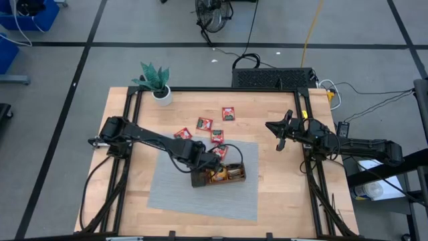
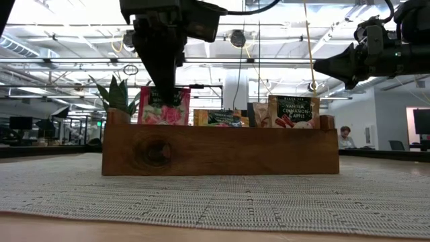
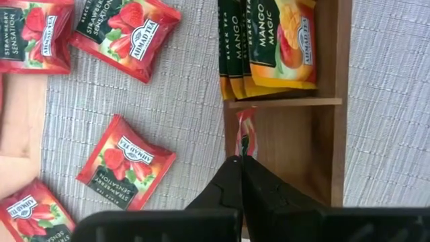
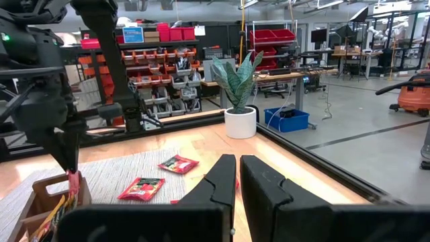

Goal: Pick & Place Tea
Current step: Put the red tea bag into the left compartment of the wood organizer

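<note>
Your left gripper's fingers (image 3: 240,176) are pinching a red tea sachet (image 3: 244,131) by its edge, holding it upright. You are holding it still in the end compartment of the wooden tray (image 3: 328,101), which looks otherwise bare; the neighbouring compartment is already holding orange-yellow mango sachets (image 3: 269,44). In the low view, the sachet is standing partly inside the tray wall. This reads as the placing step. Next, you will likely need to open the fingers and lift straight up, clear of the divider. More red sachets (image 1: 204,123) are lying on the mat and the table beside the tray. Your right gripper (image 1: 279,134) is waiting with fingers pressed together, well apart.
</note>
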